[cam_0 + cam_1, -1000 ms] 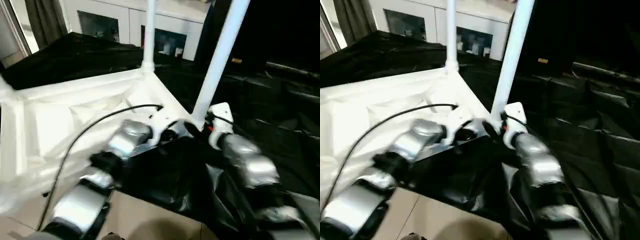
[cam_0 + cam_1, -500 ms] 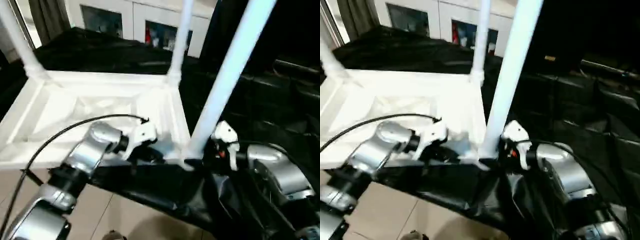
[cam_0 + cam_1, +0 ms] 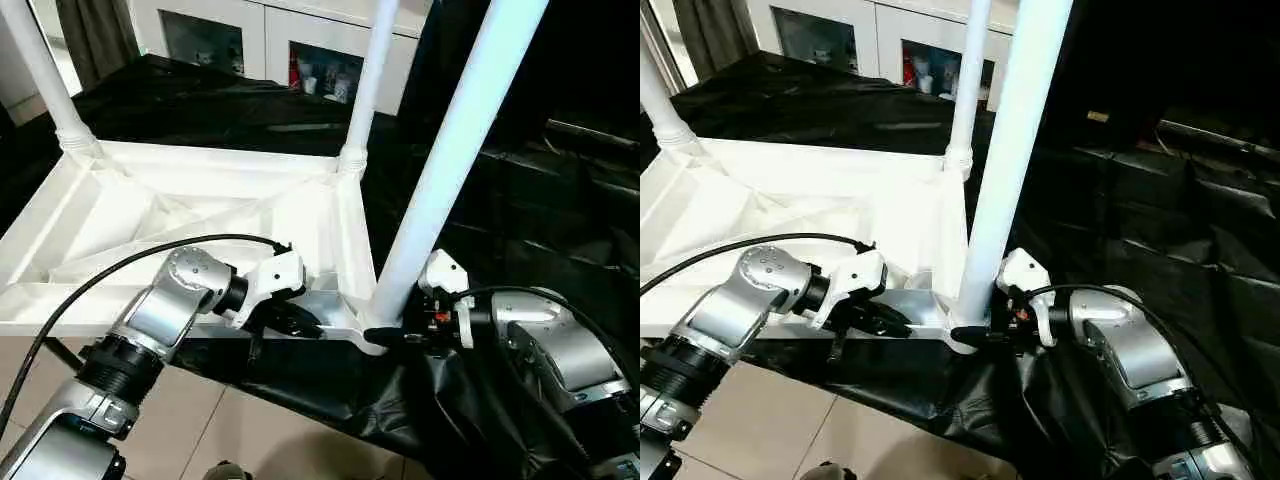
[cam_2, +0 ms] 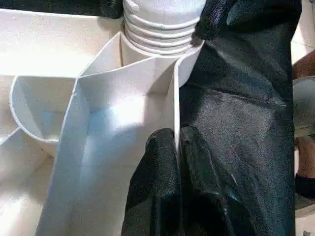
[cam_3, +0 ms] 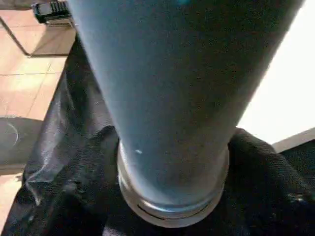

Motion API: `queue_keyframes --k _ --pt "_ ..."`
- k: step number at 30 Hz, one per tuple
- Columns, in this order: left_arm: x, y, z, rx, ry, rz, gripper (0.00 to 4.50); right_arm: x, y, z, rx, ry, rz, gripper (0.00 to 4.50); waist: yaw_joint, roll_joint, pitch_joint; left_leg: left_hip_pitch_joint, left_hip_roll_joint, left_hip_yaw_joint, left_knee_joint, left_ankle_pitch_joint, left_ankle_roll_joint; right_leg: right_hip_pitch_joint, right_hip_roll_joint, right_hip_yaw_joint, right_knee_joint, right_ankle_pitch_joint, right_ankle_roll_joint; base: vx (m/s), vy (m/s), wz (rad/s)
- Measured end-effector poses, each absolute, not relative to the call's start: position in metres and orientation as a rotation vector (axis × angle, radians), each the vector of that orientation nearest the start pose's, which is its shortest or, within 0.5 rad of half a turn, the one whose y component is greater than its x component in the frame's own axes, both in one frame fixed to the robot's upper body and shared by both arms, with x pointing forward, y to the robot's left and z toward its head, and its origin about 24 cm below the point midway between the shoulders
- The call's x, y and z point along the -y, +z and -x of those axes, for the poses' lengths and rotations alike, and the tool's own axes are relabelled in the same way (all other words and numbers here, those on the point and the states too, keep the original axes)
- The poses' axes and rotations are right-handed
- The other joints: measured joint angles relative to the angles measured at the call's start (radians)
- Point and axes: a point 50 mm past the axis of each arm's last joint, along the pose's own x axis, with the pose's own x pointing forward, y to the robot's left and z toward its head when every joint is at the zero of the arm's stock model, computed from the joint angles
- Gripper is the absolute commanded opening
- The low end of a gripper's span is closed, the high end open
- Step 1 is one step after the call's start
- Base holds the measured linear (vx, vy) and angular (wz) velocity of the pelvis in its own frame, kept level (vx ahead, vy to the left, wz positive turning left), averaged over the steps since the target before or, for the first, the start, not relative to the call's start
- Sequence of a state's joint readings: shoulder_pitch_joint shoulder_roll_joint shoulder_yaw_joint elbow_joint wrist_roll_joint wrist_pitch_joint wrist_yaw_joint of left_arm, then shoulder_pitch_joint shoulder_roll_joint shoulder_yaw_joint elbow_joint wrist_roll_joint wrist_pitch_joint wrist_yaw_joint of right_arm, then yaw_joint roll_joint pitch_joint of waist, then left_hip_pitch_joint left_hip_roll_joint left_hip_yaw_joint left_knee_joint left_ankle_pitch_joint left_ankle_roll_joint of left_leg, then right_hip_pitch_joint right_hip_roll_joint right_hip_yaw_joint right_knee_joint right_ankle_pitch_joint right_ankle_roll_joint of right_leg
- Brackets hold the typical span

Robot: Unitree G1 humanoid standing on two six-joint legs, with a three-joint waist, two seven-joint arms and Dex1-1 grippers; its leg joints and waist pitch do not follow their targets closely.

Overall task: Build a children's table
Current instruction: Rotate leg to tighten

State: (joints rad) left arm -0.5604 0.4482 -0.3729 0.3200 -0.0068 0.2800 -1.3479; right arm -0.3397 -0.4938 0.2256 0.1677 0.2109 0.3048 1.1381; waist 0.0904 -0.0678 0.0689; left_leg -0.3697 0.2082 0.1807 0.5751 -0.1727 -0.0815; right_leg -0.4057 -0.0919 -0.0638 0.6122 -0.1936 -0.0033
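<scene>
The white plastic ribbed tabletop (image 3: pixel 200 215) lies underside up on a black-draped counter (image 3: pixel 520 220), three long white cylindrical legs (image 3: pixel 455 150) upright in corner sockets. The left pincer (image 4: pixel 176 162) pinches its near wall; the right pincer (image 3: pixel 408 338) stands spread at the nearest leg's base, probably seating it.

White ribbed tabletop (image 3: pixel 200 215) lies underside-up on black sheeting, three white legs (image 3: pixel 455 150) standing upright in corner sockets.
</scene>
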Motion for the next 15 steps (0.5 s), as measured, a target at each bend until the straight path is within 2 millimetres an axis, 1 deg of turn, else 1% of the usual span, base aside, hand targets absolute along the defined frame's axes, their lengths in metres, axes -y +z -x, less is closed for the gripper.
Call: queue_keyframes --k 5,8,10,11,15 --pt "-0.124 0.072 -0.298 -0.513 -1.509 -0.458 0.00 0.154 0.061 -0.276 -0.383 1.259 0.207 2.75 0.000 0.000 0.000 0.000 0.000 0.000 0.001 0.000 0.000 0.000 0.000 0.000 0.000 0.000 0.000 0.000 0.000 0.00" --pt "-0.125 0.071 -0.300 -0.505 -1.461 -0.447 0.00 0.151 0.056 -0.280 -0.356 1.198 0.177 2.73 -0.002 -0.001 0.000 0.000 0.000 0.000 0.001 0.000 0.000 0.000 0.000 0.000 0.002 0.000 0.000 0.000 0.000 0.00" --pt "-0.123 0.068 -0.306 -0.491 -1.389 -0.423 0.00 0.151 0.051 -0.287 -0.331 1.090 0.134 2.72 -0.007 -0.001 0.000 0.001 0.000 0.000 0.003 0.000 0.000 0.000 0.000 0.001 0.003 0.000 0.000 0.000 0.000 0.00" --pt "-0.119 0.067 -0.312 -0.484 -1.334 -0.416 0.00 0.149 0.046 -0.293 -0.313 0.992 0.094 2.72 -0.011 -0.001 0.000 0.002 0.000 0.000 0.004 0.000 0.000 0.000 0.000 0.002 0.004 0.001 0.000 0.000 0.000 0.00" --pt "-0.091 0.064 -0.332 -0.459 -1.148 -0.397 0.00 0.139 0.040 -0.316 -0.286 0.636 -0.023 2.71 -0.019 -0.002 0.000 0.002 -0.001 0.000 0.004 0.001 -0.002 0.002 0.000 0.003 0.002 0.005 0.000 0.000 0.000 0.00"
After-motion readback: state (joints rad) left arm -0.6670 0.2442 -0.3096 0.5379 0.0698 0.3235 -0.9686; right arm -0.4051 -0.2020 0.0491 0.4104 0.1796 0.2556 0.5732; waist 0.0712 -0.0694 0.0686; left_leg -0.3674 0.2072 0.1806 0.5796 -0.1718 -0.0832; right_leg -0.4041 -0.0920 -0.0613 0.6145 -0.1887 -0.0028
